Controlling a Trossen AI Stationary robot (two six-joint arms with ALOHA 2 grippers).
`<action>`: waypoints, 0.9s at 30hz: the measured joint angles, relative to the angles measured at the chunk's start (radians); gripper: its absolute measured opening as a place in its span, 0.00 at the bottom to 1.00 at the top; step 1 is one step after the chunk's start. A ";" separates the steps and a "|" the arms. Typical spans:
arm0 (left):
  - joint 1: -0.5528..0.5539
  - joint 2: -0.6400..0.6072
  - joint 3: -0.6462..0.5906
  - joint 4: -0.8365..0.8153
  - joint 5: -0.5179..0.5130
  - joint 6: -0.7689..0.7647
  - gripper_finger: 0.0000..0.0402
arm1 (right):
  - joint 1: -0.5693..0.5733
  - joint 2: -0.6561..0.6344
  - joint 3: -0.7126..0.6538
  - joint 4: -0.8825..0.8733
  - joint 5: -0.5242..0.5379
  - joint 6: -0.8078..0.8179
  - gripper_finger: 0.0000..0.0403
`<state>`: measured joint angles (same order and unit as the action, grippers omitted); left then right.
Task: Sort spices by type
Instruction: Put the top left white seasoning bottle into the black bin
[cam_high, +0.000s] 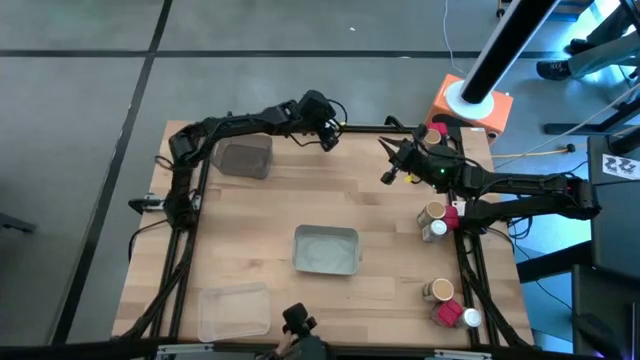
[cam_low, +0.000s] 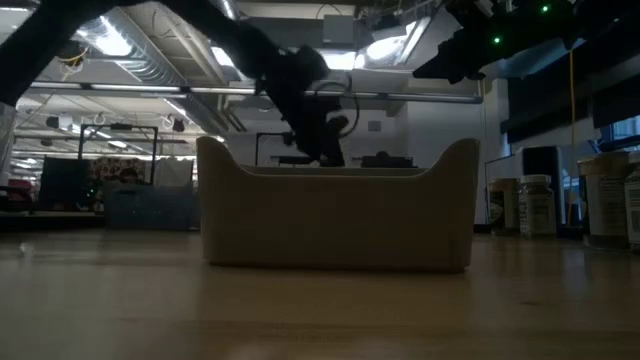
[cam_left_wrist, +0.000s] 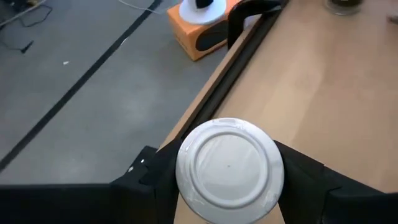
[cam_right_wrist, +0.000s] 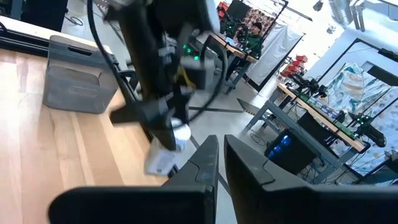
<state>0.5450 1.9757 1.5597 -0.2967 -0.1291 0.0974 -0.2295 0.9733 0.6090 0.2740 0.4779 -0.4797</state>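
We see a wooden bench (cam_high: 260, 225) on grey floor, lab behind | left end effector (cam_high: 328, 135) at the far edge grips a white-capped jar (cam_left_wrist: 229, 169) | right end effector (cam_high: 385, 160) nearly closed, empty | spices (cam_high: 435, 220) along the right edge

Right tool (cam_right_wrist: 220, 163): two dark fingers (cam_right_wrist: 200, 163) set close together with a narrow gap, empty. Left tool (cam_right_wrist: 166, 134): farther off above the wooden bench (cam_right_wrist: 56, 155), clamped on a white-capped jar (cam_right_wrist: 179, 133). Grey tray (cam_right_wrist: 78, 78): on the bench behind. Background: workshop benches, a seated person (cam_right_wrist: 254, 31).
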 joint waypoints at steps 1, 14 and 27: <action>-0.007 -0.023 0.000 -0.026 -0.008 0.009 0.48 | 0.000 0.000 0.000 0.000 0.000 0.000 0.07; -0.075 -0.347 0.002 -0.346 -0.126 0.014 0.48 | 0.000 0.000 0.000 0.001 0.000 0.000 0.07; -0.060 -0.533 0.002 -0.661 -0.257 -0.050 0.49 | 0.000 0.000 0.000 0.000 0.000 0.000 0.07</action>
<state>0.4853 1.4425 1.5612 -0.9574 -0.3863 0.0471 -0.2298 0.9733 0.6086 0.2741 0.4778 -0.4793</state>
